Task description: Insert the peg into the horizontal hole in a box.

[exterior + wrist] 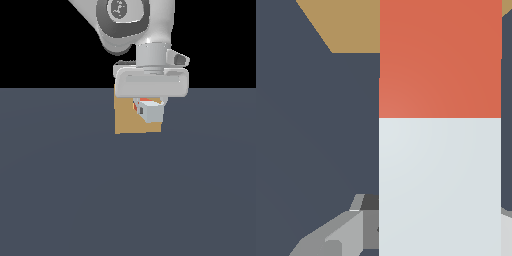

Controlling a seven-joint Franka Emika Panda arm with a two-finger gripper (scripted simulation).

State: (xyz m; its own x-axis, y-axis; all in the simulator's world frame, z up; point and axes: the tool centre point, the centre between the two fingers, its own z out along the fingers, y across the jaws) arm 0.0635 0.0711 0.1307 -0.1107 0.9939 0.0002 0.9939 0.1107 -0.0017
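The tan-brown box (126, 121) stands on the dark floor in the middle of the exterior view. My gripper (148, 107) hangs right in front of it, shut on the peg (151, 113). The peg's white end faces the camera, and a sliver of its orange-red end shows behind the fingers. In the wrist view the peg (440, 125) fills the middle-right of the frame, white half near and orange-red half far, pointing at the box (346, 22). A grey finger (353, 227) shows beside the white half. The hole is hidden behind the peg and gripper.
The dark blue-grey floor (128, 200) lies flat around the box. The arm's white wrist (150, 55) comes down from above the box.
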